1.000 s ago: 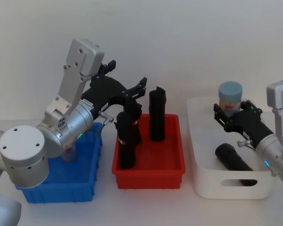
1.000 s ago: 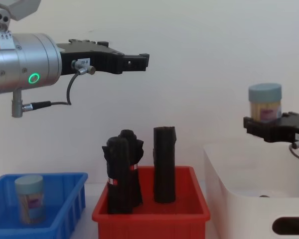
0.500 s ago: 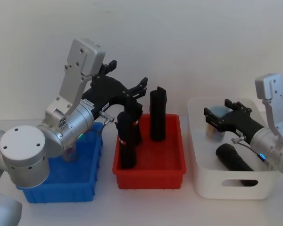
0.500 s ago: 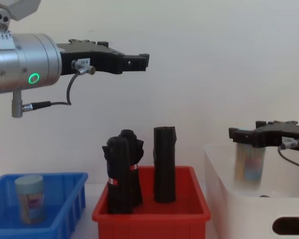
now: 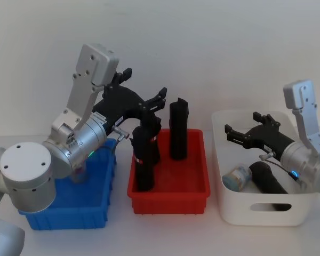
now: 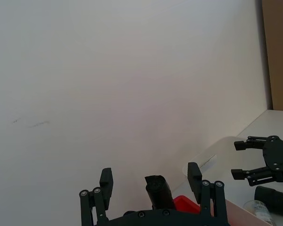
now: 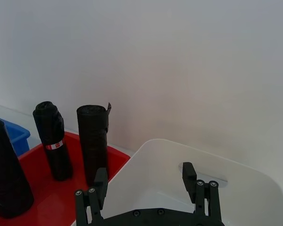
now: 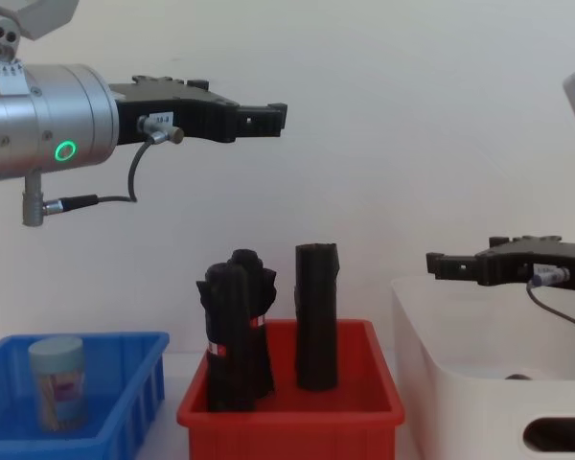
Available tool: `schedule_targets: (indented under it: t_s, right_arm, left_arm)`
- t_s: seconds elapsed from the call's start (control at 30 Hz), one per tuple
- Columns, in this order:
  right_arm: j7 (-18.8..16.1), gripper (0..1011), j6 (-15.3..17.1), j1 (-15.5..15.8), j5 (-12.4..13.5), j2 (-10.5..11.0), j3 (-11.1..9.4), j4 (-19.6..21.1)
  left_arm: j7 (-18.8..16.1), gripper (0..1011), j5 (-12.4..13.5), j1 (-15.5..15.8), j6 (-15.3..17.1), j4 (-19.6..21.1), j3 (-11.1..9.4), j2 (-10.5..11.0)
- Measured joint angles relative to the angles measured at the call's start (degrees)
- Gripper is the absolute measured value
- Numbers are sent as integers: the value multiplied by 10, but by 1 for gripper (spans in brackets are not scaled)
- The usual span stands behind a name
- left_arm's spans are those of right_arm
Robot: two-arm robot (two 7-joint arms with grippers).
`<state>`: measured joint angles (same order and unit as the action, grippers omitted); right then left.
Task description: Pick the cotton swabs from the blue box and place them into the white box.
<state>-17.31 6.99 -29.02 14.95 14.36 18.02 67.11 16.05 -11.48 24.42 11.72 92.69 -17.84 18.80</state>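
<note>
One tub of cotton swabs [image 5: 238, 177] lies on its side on the floor of the white box [image 5: 224, 208], next to a black roll [image 5: 268, 179]. My right gripper [image 5: 241, 124] hovers open and empty above that box's far left part; the chest view shows the right gripper [image 8: 446, 264] just over the rim. Another tub of cotton swabs [image 8: 57, 382] stands upright in the blue box [image 8: 129, 407], partly hidden behind my left arm in the head view. My left gripper [image 5: 145, 85] hangs open and empty high over the red bin.
The red bin [image 5: 168, 192] stands between the blue box and the white box and holds three upright black rolls [image 5: 177, 129]. A plain white wall is close behind. The white box's oval handle slot [image 5: 272, 206] faces me.
My right gripper carried the tub down into the white box and let go of it. The tub now lies on the box floor and the gripper stands open above. The left arm stayed still.
</note>
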Motion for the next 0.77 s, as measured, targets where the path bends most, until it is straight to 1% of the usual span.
schedule_targets:
  t_s: [0.77]
  right_arm:
    - [-8,1002,7,-7,-2,-2,0,-8]
  left_arm:
    - [0,1004,0,0,0,0,0,0]
